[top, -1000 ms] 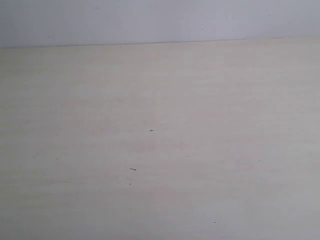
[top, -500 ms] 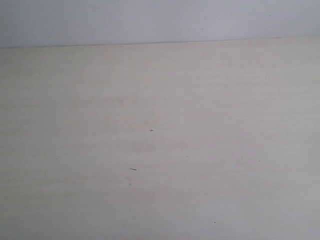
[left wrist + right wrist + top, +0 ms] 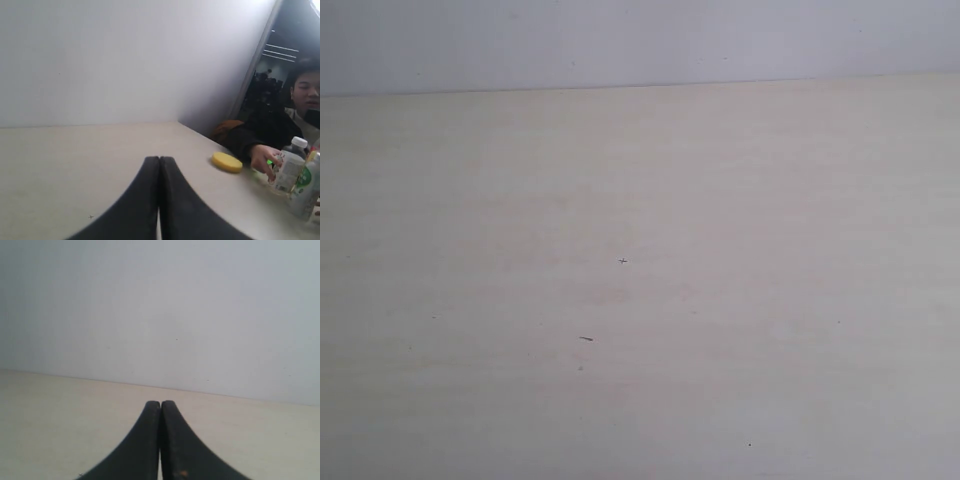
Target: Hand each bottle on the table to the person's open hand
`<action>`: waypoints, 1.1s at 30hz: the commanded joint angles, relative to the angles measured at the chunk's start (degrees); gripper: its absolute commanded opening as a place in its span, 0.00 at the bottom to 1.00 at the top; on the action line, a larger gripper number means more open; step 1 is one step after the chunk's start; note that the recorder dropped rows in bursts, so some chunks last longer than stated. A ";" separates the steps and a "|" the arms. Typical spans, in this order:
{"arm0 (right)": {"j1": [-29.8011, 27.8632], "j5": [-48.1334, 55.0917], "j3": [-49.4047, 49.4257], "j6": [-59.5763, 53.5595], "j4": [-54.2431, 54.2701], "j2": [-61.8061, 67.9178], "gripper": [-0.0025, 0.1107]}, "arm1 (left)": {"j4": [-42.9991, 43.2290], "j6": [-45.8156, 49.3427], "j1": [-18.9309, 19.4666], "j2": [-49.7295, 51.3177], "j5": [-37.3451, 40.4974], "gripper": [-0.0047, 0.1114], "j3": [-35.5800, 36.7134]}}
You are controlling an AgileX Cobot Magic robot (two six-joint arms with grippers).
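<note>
The pale beige table (image 3: 720,300) fills the exterior view with no bottle, hand or gripper on it. In the left wrist view my left gripper (image 3: 159,159) is shut with nothing between its black fingers. Far off from it, at the table's edge, stand clear bottles with white-and-green labels: one (image 3: 288,165) white-capped, another (image 3: 306,184) in front. A person's hand (image 3: 264,157) rests beside them, fingers curled down. In the right wrist view my right gripper (image 3: 160,403) is shut and empty above the bare table (image 3: 60,410).
A flat yellow disc (image 3: 227,162) lies on the table (image 3: 75,160) between my left gripper and the hand. The person (image 3: 300,100) in dark clothing sits behind the bottles. A plain white wall (image 3: 160,310) rises behind the table's far edge.
</note>
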 commanded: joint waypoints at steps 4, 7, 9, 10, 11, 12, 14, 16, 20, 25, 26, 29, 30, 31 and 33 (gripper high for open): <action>0.15 -0.28 0.24 0.03 -0.01 -0.25 0.02 | 3.48 0.74 0.21 -0.34 -0.86 0.04 0.14; 0.15 -0.28 0.24 0.03 -0.01 -0.25 0.02 | 5.43 0.62 0.21 -0.34 -0.86 0.04 0.14; 0.15 -0.28 0.24 0.03 -0.01 -0.25 0.02 | 5.43 0.50 0.21 -0.34 -0.61 0.04 0.14; 0.15 -0.28 0.24 0.03 -0.01 -0.25 0.02 | 5.43 0.50 0.21 -0.34 -0.45 0.04 0.14; 0.15 -0.28 0.24 0.03 -0.01 -0.25 0.02 | 5.78 0.50 0.21 -0.34 -0.20 0.04 0.14; 0.15 -0.28 0.24 0.03 -0.01 -0.25 0.02 | 6.96 0.50 0.21 -0.34 -0.06 0.04 0.14; 0.15 -0.28 0.24 0.03 -0.01 -0.25 0.02 | 10.38 0.50 0.21 -0.34 0.15 0.04 0.14; 0.15 -0.28 0.24 0.03 -0.01 -0.25 0.02 | 15.08 0.50 0.21 -0.34 0.15 0.04 0.14; 0.15 -0.28 0.24 0.03 -0.01 -0.25 0.02 | 16.03 0.50 0.21 -0.34 0.84 0.04 0.14; 0.15 -0.28 0.24 0.03 -0.01 -0.25 0.02 | 12.45 -5.52 0.21 -0.34 3.40 0.04 0.14; 0.15 -0.28 0.24 0.03 -0.01 -0.25 0.02 | 9.81 -8.14 0.21 -0.34 5.35 0.04 0.14; 0.15 -0.28 0.24 0.03 -0.01 -0.25 0.02 | -1.76 -14.36 0.21 -0.34 14.93 0.04 0.14; 0.15 -0.28 0.24 0.03 -0.01 -0.25 0.02 | -5.29 -15.85 0.21 -0.34 17.85 0.04 0.14; 0.15 -0.28 0.24 0.03 -0.01 -0.25 0.02 | -8.05 -16.76 0.21 -0.34 20.12 0.04 0.14; 0.15 -0.28 0.24 0.03 -0.01 -0.25 0.02 | -10.10 -17.35 0.21 -0.34 23.13 0.04 0.14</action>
